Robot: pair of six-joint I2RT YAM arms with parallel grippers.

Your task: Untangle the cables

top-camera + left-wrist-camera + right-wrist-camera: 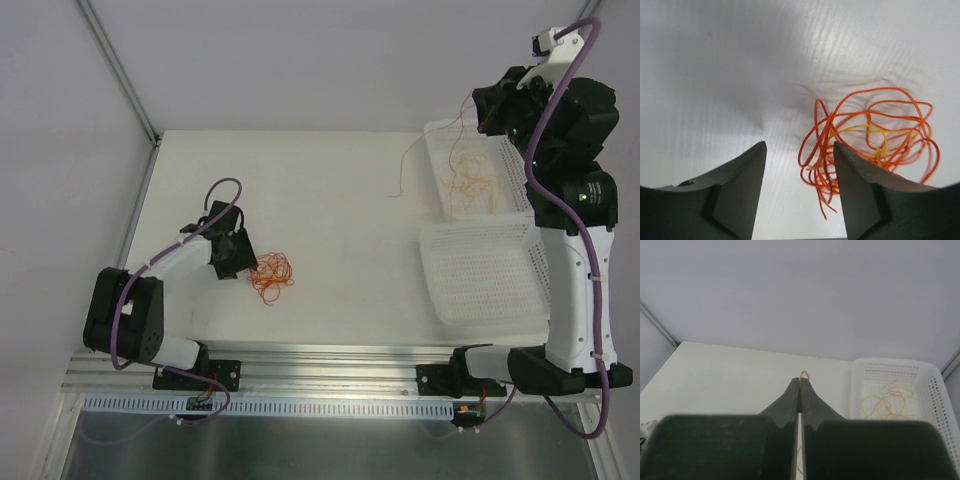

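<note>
A: The left gripper (799, 146), what has it got?

B: Nothing. Its jaws stand partly apart, low over the white table (350, 230). The red-orange tangle of cables (272, 274) lies just beside it on the table, and in the wrist view a few loops reach into the gap by the right-hand finger.

A: And the right gripper (800, 381)?

B: Pinched tight on a pale yellow-orange cable (804, 372), raised above the far basket (437, 140), where more pale cables (475, 180) lie.
</note>
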